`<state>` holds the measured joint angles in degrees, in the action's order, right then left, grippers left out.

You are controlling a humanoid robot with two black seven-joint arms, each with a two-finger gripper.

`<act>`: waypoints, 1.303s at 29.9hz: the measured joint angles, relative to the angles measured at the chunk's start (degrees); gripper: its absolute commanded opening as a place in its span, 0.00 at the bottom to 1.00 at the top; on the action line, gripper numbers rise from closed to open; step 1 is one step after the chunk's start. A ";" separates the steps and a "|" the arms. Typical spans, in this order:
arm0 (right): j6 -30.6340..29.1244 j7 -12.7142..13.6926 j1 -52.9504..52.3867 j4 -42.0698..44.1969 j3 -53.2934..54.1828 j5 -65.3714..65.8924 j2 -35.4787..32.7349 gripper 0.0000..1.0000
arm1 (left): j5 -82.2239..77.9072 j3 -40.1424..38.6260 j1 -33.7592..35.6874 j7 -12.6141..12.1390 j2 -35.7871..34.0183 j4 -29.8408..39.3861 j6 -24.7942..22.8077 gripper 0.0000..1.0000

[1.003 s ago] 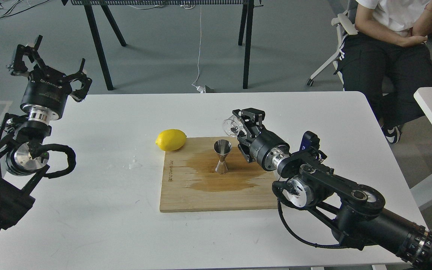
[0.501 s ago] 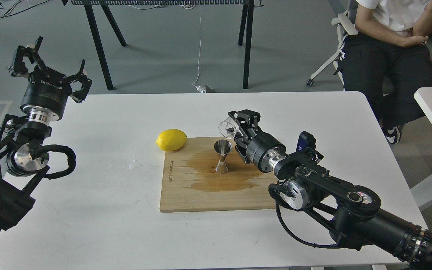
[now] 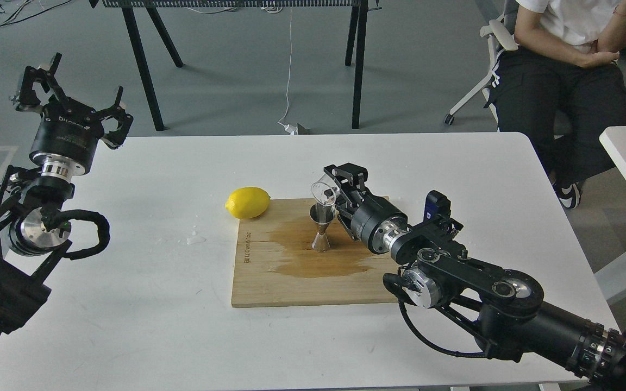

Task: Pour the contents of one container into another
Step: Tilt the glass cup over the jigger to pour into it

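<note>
Head view: open room with grey floor, black trestle legs behind, a seated person at upper right; white desk [image 3: 155,304] carries a wooden board [image 3: 269,282] with a dark wet stain around its middle. A lemon [image 3: 248,202] lies at the board's far-left corner. The steel jigger [image 3: 321,227] stands upright on the board, inside the stain. Right gripper [image 3: 333,190] is clamped on the small glass cup [image 3: 324,191], cup tipped over with its mouth facing down-left, directly above and just about touching the jigger's rim. Contents not discernible; the glass is nearly invisible. Step in hand, as I judge it: the pour itself. To do it well, keep the cup's lip centred over the narrow mouth, tilt slowly, and avoid nudging the jigger, which looks top-heavy on its small base; the stain suggests spills are easy here. Left gripper [image 3: 68,95] is raised off the desk's left edge, fingers spread wide, empty, well apart from the work.
</note>
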<state>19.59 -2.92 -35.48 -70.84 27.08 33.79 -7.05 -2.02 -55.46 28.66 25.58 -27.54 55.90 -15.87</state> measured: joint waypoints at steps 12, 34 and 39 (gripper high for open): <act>0.78 -0.22 -0.04 0.08 -1.20 2.48 0.00 0.39 | 0.00 0.00 0.00 0.00 0.18 0.00 0.05 1.00; 2.71 -1.21 -0.64 1.14 -1.33 4.65 0.02 0.39 | 0.00 0.00 0.00 0.00 0.36 -0.01 0.04 1.00; 2.73 -1.22 -0.42 1.14 -1.46 5.46 0.41 0.39 | 0.00 0.00 0.00 0.00 0.36 -0.02 0.02 1.00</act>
<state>22.32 -4.13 -35.90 -69.69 25.61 39.25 -6.63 -2.02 -55.46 28.66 25.58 -27.18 55.87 -15.85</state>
